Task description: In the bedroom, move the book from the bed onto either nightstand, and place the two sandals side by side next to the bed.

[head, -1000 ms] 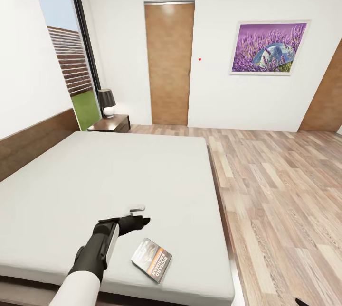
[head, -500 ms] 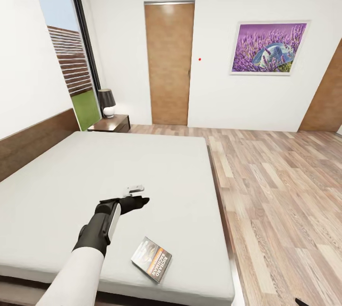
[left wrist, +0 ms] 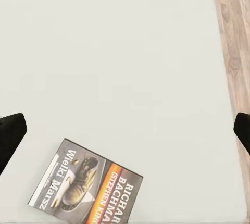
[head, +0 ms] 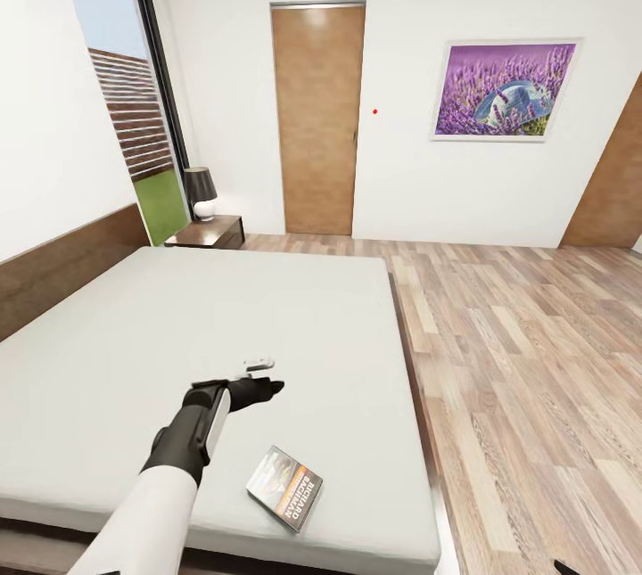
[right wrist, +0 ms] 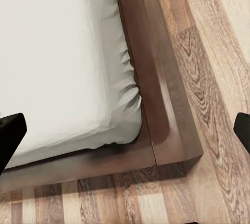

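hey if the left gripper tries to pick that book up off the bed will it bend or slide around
The book looks like a thin paperback, so it will probably flex if pinched by one edge. It lies flat on the soft white bed, so the left gripper fingers may struggle to get under it. It is likely light, and a push would probably slide it, not tip it.

White arm [head: 143, 521], black end effector [head: 259, 390]

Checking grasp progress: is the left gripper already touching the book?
No, the left gripper hovers open over bare mattress, apart from the book lying flat on the bed.
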### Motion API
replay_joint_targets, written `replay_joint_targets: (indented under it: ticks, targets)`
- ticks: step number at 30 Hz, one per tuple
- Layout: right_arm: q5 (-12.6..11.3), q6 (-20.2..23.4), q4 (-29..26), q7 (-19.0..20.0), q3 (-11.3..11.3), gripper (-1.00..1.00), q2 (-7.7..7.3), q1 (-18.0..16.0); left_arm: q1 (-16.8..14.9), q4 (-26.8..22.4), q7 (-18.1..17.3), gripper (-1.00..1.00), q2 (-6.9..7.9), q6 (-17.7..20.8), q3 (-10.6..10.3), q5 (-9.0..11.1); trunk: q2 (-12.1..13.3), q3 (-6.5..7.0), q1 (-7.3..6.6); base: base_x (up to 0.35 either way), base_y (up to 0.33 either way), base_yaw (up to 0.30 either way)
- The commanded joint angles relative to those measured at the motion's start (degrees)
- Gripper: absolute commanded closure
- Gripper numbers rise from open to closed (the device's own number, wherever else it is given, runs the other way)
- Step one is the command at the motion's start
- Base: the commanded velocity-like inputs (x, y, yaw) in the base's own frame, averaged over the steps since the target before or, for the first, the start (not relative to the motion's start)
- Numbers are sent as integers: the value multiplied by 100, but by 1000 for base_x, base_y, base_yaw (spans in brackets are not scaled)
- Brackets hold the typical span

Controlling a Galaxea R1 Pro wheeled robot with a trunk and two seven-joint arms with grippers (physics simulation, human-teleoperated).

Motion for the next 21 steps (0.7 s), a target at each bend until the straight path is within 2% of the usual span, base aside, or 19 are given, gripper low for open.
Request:
replay_joint_targets:
  ticks: [1,7,21]
  targets:
    - [-49,-53,31,21,48,-100,-4,-13,-6,47,-52,-100,-9,21,33,-62,-7,-8,1,0,0,0]
    - [-49,-53,31,21,48,-100,-4,-13,-6,147,-53,-100,-9,19,28,-68,-7,-8,1,0,0,0]
    - [-49,-52,31,21,48,-100,-4,-13,-6,178,-62,-100,-9,19,30,-58,-568,-259,309,0,0,0]
